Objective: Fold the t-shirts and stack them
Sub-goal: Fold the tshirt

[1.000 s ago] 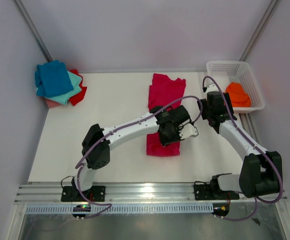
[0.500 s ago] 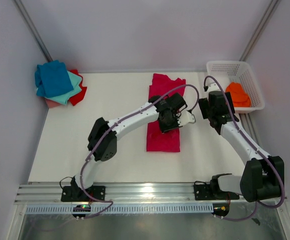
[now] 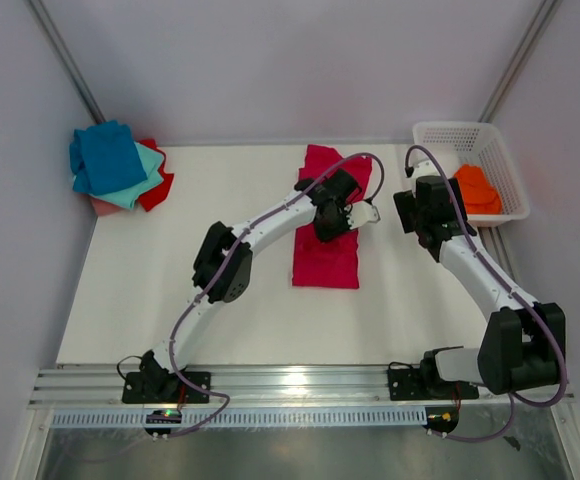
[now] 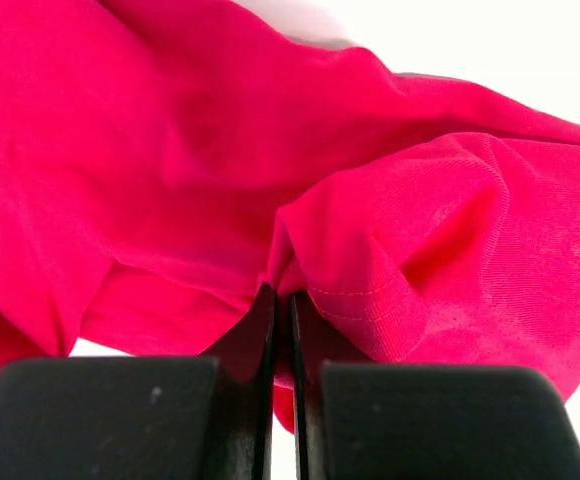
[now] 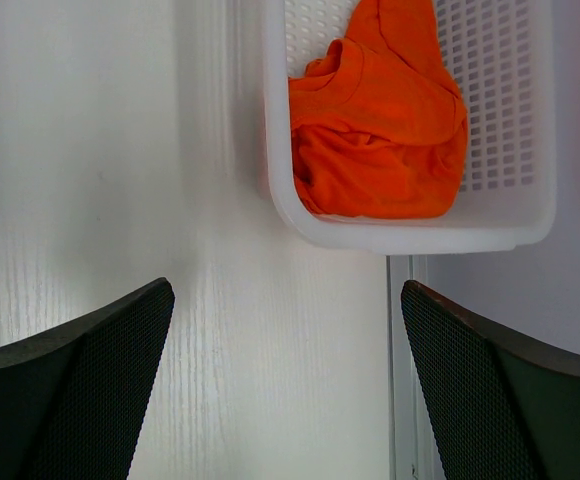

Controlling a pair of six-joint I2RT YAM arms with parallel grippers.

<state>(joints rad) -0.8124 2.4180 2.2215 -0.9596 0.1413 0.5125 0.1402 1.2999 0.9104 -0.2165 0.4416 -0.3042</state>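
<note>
left gripper was closed tight on a hem fold of the crimson t-shirt. Cloth was bunched directly ahead of the jaws and draped off to both sides. In the top view the shirt's long axis ran near-to-far, with the pinched edge held over its far half and the rest flat behind the jaws, toward the arm bases. right gripper was spread wide, nothing held. orange t-shirt lay ahead-right of those jaws in the basket. The fold is judged to be the left arm's to finish, lengthwise. folded stack sat well off to its left.
</note>
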